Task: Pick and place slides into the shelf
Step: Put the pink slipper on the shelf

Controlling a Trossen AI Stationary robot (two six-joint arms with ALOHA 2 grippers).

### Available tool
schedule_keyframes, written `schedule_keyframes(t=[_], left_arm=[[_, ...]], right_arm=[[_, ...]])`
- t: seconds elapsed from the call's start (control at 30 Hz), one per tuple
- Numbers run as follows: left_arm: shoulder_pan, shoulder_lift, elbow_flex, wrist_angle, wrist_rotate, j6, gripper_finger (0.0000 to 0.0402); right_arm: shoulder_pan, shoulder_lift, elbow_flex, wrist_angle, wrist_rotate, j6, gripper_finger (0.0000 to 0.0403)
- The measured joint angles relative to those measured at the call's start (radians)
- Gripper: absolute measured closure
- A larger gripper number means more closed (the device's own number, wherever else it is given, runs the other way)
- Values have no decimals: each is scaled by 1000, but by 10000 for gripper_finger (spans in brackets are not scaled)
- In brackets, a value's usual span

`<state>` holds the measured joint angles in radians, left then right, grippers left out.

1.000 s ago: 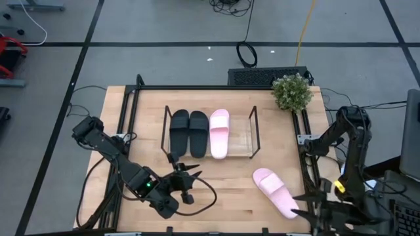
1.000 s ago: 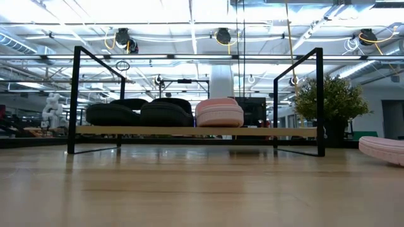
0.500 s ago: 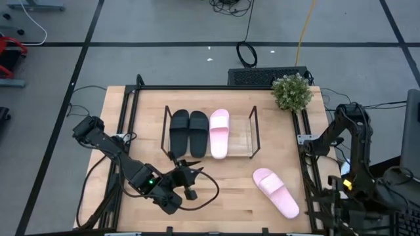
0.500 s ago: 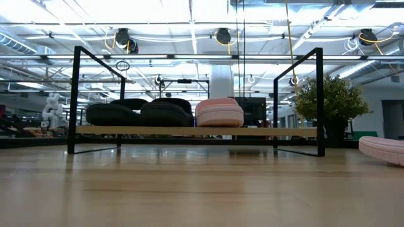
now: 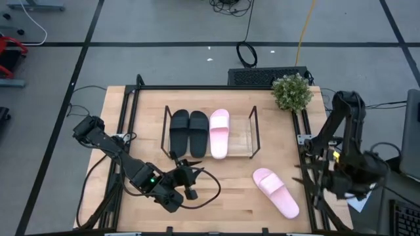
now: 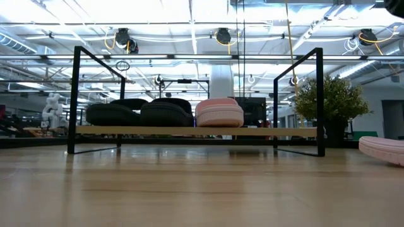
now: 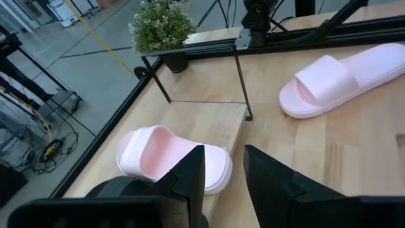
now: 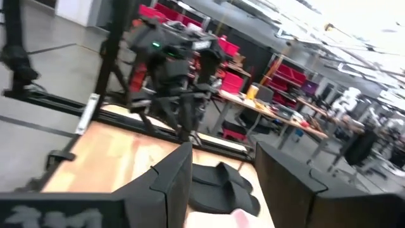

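Three slides already stand in the shelf (image 5: 254,131): the two black slides (image 5: 189,132) on its left part and one pink slide (image 5: 219,133) beside them, toe toward the back. The free place is at the right end of the shelf, next to this pink one. The last pink slide (image 5: 275,191) lies flat on the table (image 5: 223,196), in front of the shelf and to the right, turned at an angle to it.

The right end effector (image 5: 312,180) is just beside this slide, at the right table edge, and its fingers are apart with nothing between them, as the right wrist view shows. I judge that this arm is the better one for the pick. It should come down over the wide strap, close across it, then lift high enough to pass the shelf board. Before it lowers the slide, it should turn it parallel to its pair.

The left end effector (image 5: 187,177) waits near the front left corner of the shelf, fingers open and empty.
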<state>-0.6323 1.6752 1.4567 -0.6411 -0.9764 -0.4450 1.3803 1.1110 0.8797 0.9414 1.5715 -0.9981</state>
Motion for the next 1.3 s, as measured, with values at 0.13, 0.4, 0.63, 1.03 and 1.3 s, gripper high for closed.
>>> schedule_keyframes(t=[0.13, 0.4, 0.63, 1.03, 1.3], left_arm=[[0, 0, 0, 0, 0, 27, 289], [5, 0, 0, -11, 0, 29, 289], [23, 0, 0, -13, 0, 37, 289], [54, 0, 0, -13, 9, 18, 289], [57, 0, 0, -14, 11, 19, 289]], right_arm=[[-34, -56, -26, 2, -1, -14, 238], [-78, -75, -207, 0, -1, 133, 238], [-74, -75, -437, 27, -1, 468, 238], [-43, -43, -539, 23, -1, 1013, 238], [-45, 30, -539, -94, -29, 1602, 238]])
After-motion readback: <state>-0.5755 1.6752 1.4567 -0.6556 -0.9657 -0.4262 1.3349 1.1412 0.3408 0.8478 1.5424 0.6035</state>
